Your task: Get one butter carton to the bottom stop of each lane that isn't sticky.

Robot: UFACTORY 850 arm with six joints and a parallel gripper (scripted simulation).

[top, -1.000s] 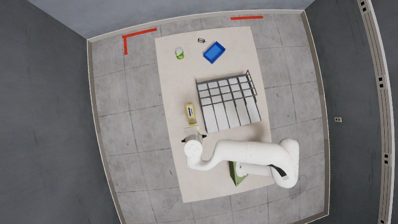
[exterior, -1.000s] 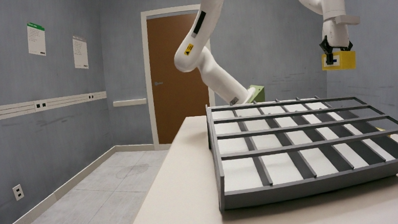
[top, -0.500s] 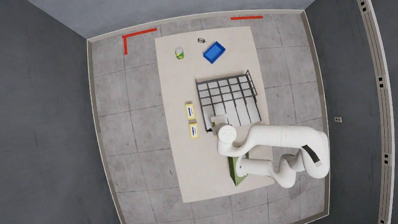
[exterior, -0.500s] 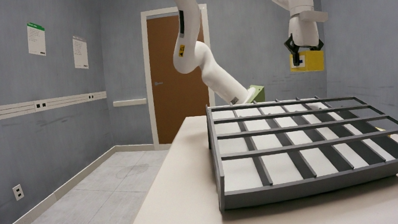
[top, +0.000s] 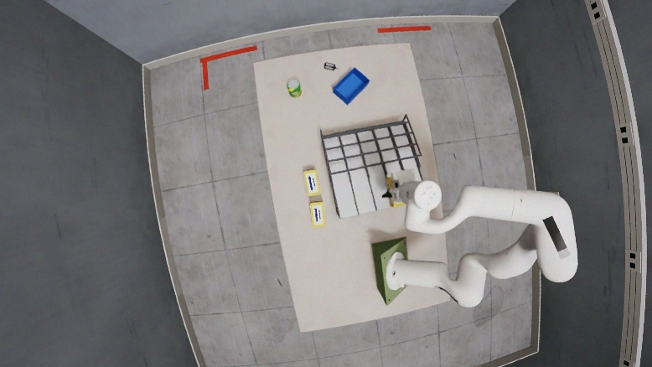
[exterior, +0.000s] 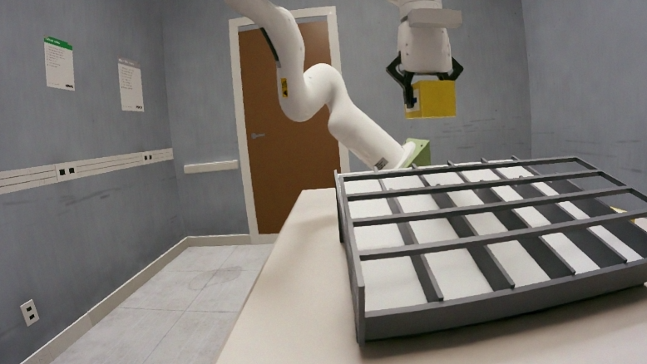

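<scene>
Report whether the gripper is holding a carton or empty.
Holding one: the gripper is shut on a yellow butter carton, which hangs in the air above the shelf's upper end.

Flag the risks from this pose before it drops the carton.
1. The gripper holds the butter carton well above the shelf; released from this height it may bounce or land across a divider rather than in a lane.
2. In the top view the carton sits near a divider between the right-hand lanes, so lane alignment looks uncertain.
3. Nothing visible tells a sticky lane from a good one; the carton may stall short of the bottom stop.
</scene>
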